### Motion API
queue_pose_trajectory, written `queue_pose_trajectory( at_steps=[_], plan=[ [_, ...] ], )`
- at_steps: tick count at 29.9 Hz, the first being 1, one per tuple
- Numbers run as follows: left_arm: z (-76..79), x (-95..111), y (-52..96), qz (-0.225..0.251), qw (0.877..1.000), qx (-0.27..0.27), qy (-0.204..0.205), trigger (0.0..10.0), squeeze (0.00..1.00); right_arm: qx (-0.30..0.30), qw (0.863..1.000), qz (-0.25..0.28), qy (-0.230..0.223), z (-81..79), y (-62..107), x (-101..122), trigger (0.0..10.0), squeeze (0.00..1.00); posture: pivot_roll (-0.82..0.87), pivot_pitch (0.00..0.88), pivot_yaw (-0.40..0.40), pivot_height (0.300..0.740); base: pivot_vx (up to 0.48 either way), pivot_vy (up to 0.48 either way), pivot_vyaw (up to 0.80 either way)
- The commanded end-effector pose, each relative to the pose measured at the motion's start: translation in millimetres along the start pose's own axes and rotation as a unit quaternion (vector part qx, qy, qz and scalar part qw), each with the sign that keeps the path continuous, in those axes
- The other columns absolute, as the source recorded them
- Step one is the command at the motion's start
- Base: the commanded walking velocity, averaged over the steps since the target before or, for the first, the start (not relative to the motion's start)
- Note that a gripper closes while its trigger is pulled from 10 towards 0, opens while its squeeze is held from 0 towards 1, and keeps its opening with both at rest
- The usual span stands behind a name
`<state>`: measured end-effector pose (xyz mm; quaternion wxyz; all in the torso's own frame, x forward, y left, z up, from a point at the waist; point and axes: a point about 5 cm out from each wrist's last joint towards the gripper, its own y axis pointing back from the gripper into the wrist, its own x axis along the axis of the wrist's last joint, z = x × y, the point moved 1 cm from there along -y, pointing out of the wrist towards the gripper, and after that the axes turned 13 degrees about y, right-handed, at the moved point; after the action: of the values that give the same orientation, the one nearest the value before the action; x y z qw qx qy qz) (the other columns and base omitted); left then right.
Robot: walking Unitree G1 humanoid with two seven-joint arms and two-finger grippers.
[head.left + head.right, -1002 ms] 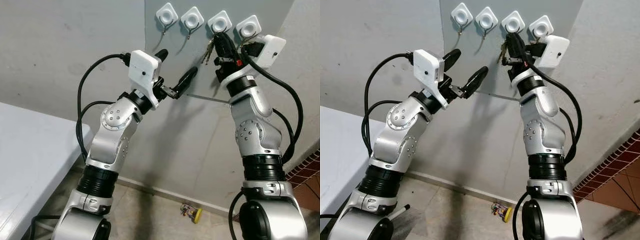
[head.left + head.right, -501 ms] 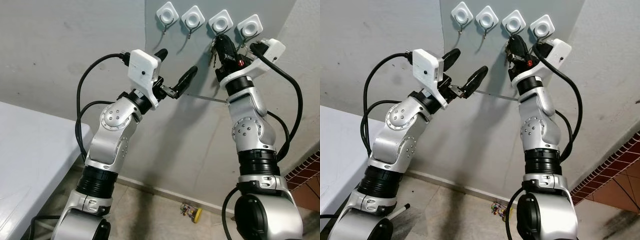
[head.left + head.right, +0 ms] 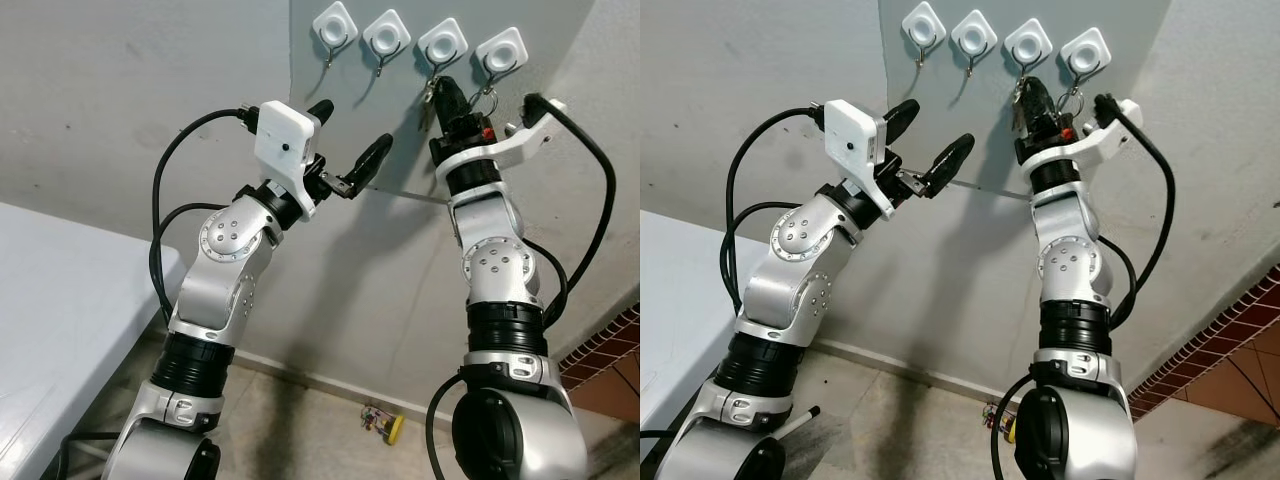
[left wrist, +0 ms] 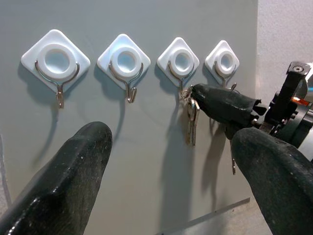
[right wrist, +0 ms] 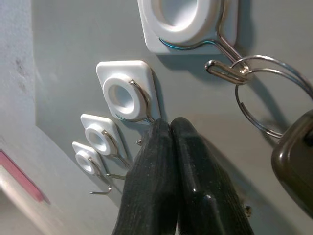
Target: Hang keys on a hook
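up at the grey wall panel i see four white diamond-shaped hooks [image 4: 127, 59] in a row, each a glossy plastic pad with a raised ring and a thin bent wire hook below. the keys [image 4: 191, 117], dull flat metal on a small ring, dangle from the third hook [image 4: 182, 63] counted from the robot's left. my right gripper [image 4: 195, 91] sits just under that hook with its matte black rubbery fingers pressed together, tips at the top of the key bunch; whether they pinch the ring i cannot tell from here. in the right wrist view the fingers [image 5: 151, 186] lie flush against each other with no gap. the fourth hook [image 5: 188, 22] carries a thin steel split ring [image 5: 266, 98] and a dark, rounded fob [image 5: 296, 161]. my left gripper [image 3: 352, 140] is raised near the panel, well apart from the hooks, its two blunt black fingers spread wide and holding nothing. a pale tabletop [image 3: 60, 300] lies at the robot's left, and a small yellow object [image 3: 385, 425] lies on the floor by the skirting.
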<state>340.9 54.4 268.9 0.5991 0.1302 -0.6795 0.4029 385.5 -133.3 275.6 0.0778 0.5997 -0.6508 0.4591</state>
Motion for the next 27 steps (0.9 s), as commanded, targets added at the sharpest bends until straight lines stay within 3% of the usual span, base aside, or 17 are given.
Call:
queue_pose_trajectory(
  at_steps=[1, 15, 21, 27],
  plan=[
    [1.3, 5.1, 0.3, 0.005, 1.000, -0.001, -0.009, 10.0, 0.00, -0.012, 1.000, 0.014, -0.016, 3.7, 1.8, 6.7, 10.0, 0.98, 0.03, 0.086, -0.032, 0.740, 0.000, 0.000, 0.00],
    [-2.2, 5.2, 1.4, 0.006, 1.000, 0.014, -0.013, 10.0, 0.00, -0.010, 1.000, 0.008, -0.012, 5.0, 16.5, -1.3, 10.0, 1.00, 0.04, 0.085, -0.032, 0.740, 0.000, 0.000, 0.00],
    [-3.5, 3.7, 2.4, 0.006, 1.000, 0.021, -0.016, 10.0, 0.00, 0.033, 0.999, -0.006, 0.038, 0.2, 27.0, -5.5, 10.0, 1.00, 0.04, 0.085, -0.034, 0.740, 0.000, 0.000, 0.00],
    [-8.2, -4.3, 8.3, 0.001, 0.999, 0.044, -0.022, 10.0, 0.00, 0.071, 0.992, -0.051, 0.088, 3.1, 54.7, -19.2, 10.0, 1.00, 0.04, 0.078, -0.036, 0.740, 0.000, 0.000, 0.00]
  ],
)
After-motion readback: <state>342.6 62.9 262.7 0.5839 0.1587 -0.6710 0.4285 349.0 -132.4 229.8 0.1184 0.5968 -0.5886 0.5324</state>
